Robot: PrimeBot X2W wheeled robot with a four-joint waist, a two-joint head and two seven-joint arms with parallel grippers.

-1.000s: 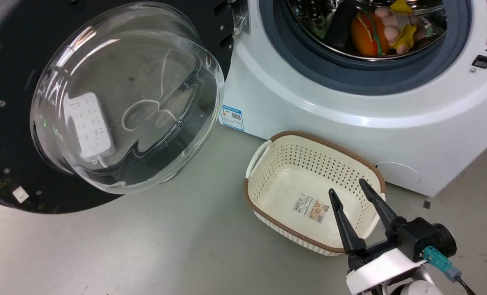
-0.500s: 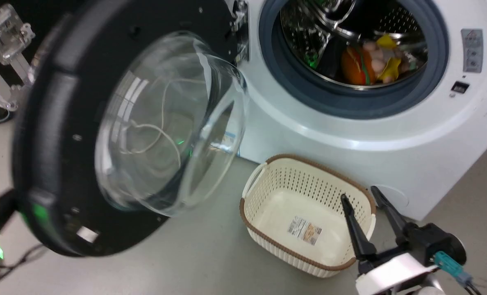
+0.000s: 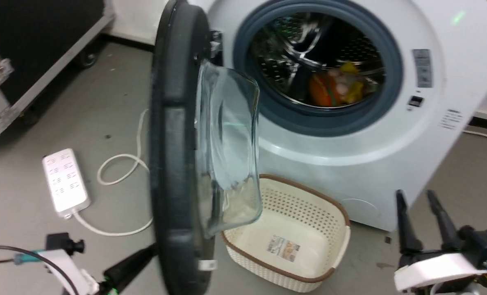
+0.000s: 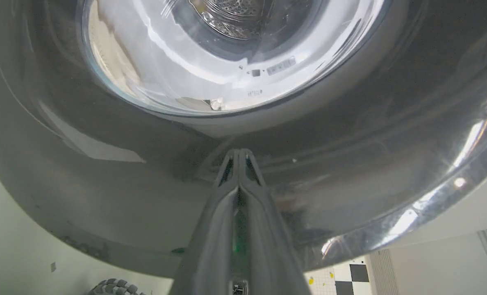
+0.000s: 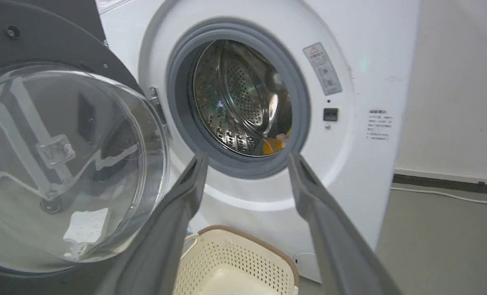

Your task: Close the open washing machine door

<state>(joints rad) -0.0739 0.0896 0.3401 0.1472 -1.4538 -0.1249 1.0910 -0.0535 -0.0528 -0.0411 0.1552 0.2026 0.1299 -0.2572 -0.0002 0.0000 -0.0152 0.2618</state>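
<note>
washing machine door (image 3: pixel 174 164) swung from flat-open to edge-on centre-left, roughly halfway closed; left gripper (image 4: pixel 238 153) jaws pinched together, pushing outer rim; right gripper (image 3: pixel 415 194) jaws wide, idle lower right.

- The left gripper (image 4: pixel 239 153), with two long dark grey fingers, had its tips pressed together with no gap, rising from the bottom centre of the left wrist frame.
- In the head frame's lower left, the white left wrist housing (image 3: pixel 65 268) sat low, and the fingers slanted up to the right.
- The right gripper (image 3: pixel 415 194), dark-fingered on the white right wrist housing (image 3: pixel 436 270), stood at the head frame's lower right with its fingers spread apart, pointing up.
</note>
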